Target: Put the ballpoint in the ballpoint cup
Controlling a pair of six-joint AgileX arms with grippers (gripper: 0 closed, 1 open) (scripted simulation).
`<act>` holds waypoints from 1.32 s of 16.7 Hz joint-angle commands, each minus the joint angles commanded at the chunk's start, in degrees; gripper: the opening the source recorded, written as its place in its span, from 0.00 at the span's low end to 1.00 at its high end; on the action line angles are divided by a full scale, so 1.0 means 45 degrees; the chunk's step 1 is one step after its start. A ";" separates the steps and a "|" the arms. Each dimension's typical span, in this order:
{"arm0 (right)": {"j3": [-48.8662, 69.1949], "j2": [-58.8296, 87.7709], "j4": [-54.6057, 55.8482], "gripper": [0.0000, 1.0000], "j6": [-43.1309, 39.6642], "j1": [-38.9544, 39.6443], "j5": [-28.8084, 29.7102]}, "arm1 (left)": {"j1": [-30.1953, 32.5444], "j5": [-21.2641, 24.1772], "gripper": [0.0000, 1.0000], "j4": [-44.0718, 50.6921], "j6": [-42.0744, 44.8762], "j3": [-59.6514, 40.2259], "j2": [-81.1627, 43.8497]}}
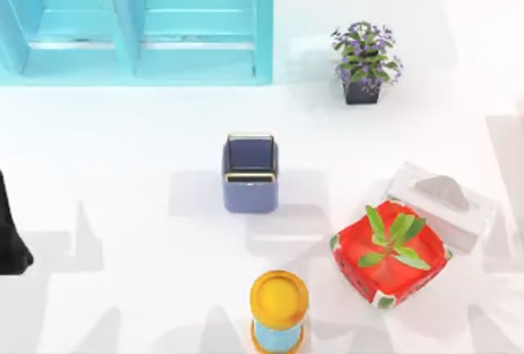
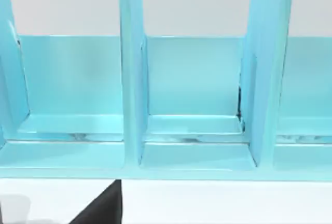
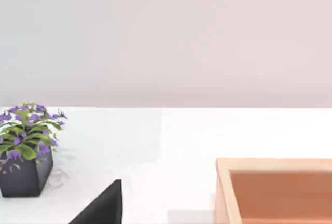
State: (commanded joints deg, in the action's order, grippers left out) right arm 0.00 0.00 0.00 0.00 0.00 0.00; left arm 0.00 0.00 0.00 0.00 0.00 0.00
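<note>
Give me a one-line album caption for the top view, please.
Periwinkle ballpoint cup at mid-table, between turquoise shelf, purple plant, red planter, tissue box.

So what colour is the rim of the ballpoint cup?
Thin gold rim on the periwinkle-blue ballpoint cup, clearest in the top view.

The white desk (image 1: pixel 123 165) carries a handful of things. A turquoise shelf (image 1: pixel 135 22) stands at the far left. A potted purple plant (image 1: pixel 365 63) sits far right of centre. The blue cup (image 1: pixel 249 172) stands mid-desk — well apart from the rest. Near the front stands a yellow-topped cylinder (image 1: pixel 278 311); to its right, a red planter (image 1: pixel 390 256) touches a white tissue box (image 1: pixel 442 205). The right wrist view shows a wooden box (image 3: pixel 275 190).
</note>
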 joint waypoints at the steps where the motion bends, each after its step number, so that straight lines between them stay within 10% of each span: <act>1: 0.0000 0.0000 0.0000 1.00 0.0000 0.0000 0.0000 | 0.0000 0.0000 1.00 0.0000 0.0000 0.0000 0.0000; 8: 0.0000 0.0000 0.0000 1.00 0.0000 0.0000 0.0000 | -0.1454 0.1192 1.00 0.1104 -0.0897 -0.1973 -0.2856; 22: 0.0000 0.0000 0.0000 1.00 0.0000 0.0000 0.0000 | -0.7956 0.6281 1.00 0.6318 -0.5209 -1.0205 -1.8902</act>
State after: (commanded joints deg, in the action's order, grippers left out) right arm 0.00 0.00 0.00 0.00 0.00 0.00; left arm -35.80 28.26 28.43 -23.44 -45.92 -85.06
